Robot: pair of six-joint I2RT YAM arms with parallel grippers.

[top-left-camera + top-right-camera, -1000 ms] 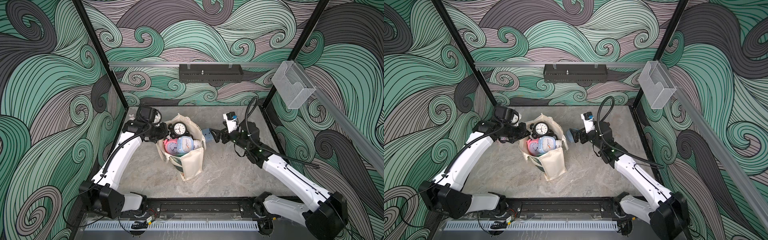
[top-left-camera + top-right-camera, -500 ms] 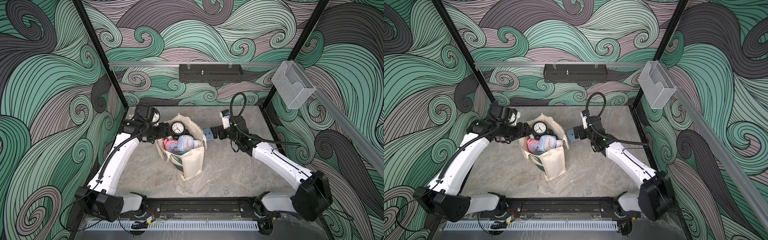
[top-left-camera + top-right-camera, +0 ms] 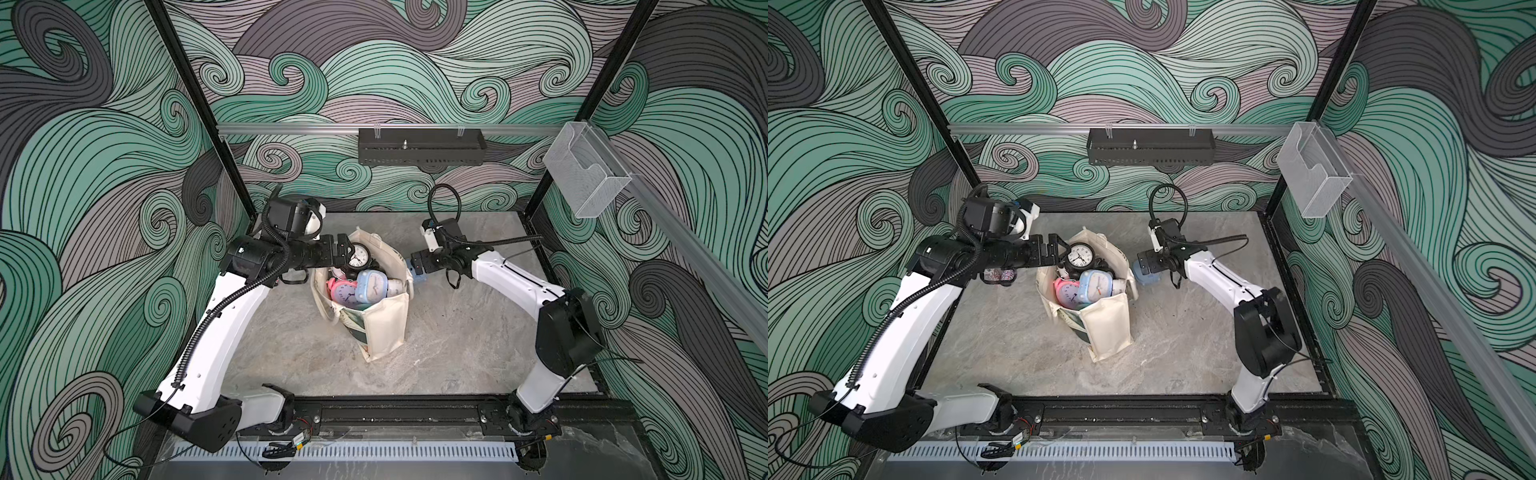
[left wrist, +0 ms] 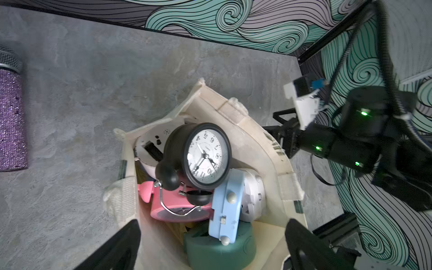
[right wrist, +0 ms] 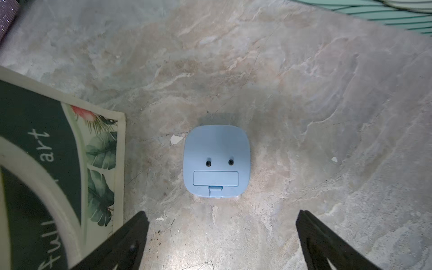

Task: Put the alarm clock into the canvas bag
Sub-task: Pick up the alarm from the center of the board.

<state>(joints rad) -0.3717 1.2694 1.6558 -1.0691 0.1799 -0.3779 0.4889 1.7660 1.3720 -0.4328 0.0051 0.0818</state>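
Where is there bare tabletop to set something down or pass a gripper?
Bare: the wide patch of table between the canvas bag and the front rail, plus a narrow strip behind the bag. Crowded: the bag's mouth, heaped with clocks beside the open left gripper; the purple microphone under the left arm; the face-down blue clock under the open right gripper.
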